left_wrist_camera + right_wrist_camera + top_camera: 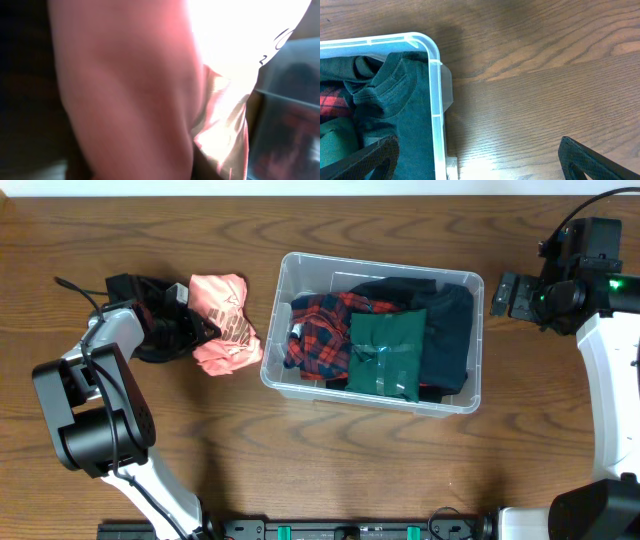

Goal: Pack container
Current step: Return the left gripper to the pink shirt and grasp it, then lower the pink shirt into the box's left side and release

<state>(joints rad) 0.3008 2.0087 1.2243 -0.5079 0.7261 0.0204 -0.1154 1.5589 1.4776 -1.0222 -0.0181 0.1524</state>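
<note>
Left gripper [203, 332]: against pink shirt [228, 320]; we are not making out its fingers
Right gripper [477, 161]: we are seeing fingers [376, 156] spread, beside container [436, 90]

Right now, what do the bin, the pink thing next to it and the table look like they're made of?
Bin: clear, glossy hard plastic; the clothes show through its walls.
Pink thing: soft fabric, probably a knit garment; it lies crumpled in loose folds.
Table: wood or wood-look laminate, smooth; brown grain streaks show, but whether it is real wood is unclear.

Container [273, 330] clear, garment [225, 320] pink, shirt [318, 335] red plaid, packet [385, 352] green, sweater [448, 330] navy.
</note>
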